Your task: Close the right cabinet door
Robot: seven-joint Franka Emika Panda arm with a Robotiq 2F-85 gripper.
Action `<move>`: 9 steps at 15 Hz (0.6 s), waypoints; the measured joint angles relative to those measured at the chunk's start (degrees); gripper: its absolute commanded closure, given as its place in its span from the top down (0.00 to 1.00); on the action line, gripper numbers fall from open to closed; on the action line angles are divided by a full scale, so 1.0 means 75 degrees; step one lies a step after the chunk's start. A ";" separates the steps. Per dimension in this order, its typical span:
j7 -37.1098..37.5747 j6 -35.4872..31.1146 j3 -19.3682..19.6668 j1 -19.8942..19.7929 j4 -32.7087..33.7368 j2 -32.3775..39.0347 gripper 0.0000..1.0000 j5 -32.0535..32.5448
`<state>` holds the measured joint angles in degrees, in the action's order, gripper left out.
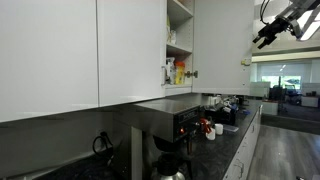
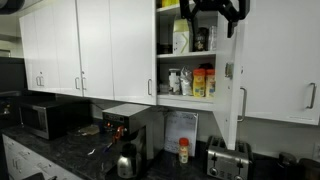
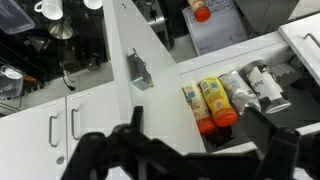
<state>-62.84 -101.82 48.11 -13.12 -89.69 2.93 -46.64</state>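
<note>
The right cabinet door (image 2: 229, 112) stands swung open, seen nearly edge-on beside the open shelves. In an exterior view its white inner face (image 1: 222, 50) points along the counter. In the wrist view the door (image 3: 150, 105) is a white panel with a metal catch (image 3: 137, 68) on it. My gripper (image 2: 215, 10) hangs high in front of the open cabinet, close to the door's top free edge. It also shows in an exterior view (image 1: 270, 30) just past the door's outer edge. In the wrist view the gripper (image 3: 200, 150) has its dark fingers spread wide and holds nothing.
The open shelves hold bottles and jars (image 2: 200, 82), also in the wrist view (image 3: 215, 100). Closed white cabinets (image 2: 90, 50) run alongside. On the dark counter stand a coffee machine (image 1: 180, 120), a microwave (image 2: 45, 118), a kettle (image 2: 127, 160) and a toaster (image 2: 228, 158).
</note>
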 measured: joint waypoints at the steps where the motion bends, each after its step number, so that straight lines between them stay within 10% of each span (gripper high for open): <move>1: 0.0000 0.0000 -0.0119 -0.0175 0.0080 0.0058 1.00 -0.0022; 9: -0.0227 0.0332 -0.1010 -0.1433 0.0803 0.0761 1.00 -0.0917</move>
<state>-64.54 -99.33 40.54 -23.86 -83.67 8.64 -53.51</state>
